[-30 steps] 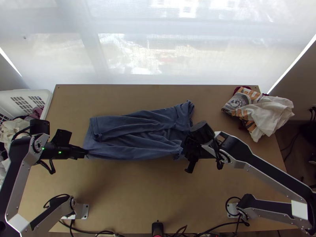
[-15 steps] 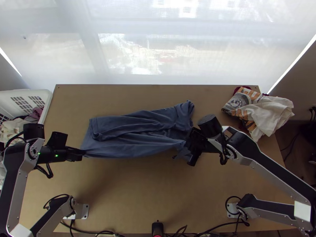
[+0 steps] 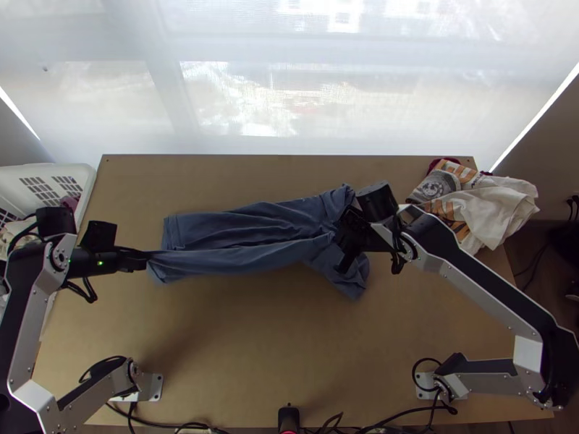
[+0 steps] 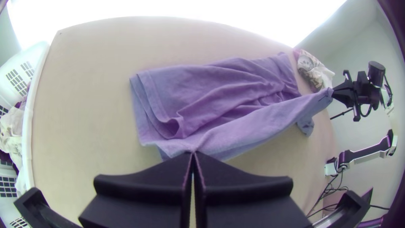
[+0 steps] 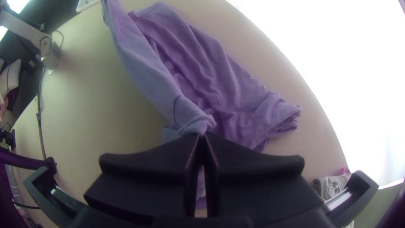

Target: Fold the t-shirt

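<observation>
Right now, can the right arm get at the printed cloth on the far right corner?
Probably not: the right claw is shut on the t-shirt and would have to let go. Otherwise the way to the printed cloth looks free.

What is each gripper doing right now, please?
Left gripper: closed, holding one end of the t-shirt's near edge.
Right gripper: closed, holding the other end of that edge.

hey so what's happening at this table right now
Two robot arms are folding a t-shirt. The left gripper and right gripper each pinch one end of its near edge, holding that edge raised and stretched between them. The rest of the t-shirt lies on the table, rumpled, so the fold isn't finished.
</observation>
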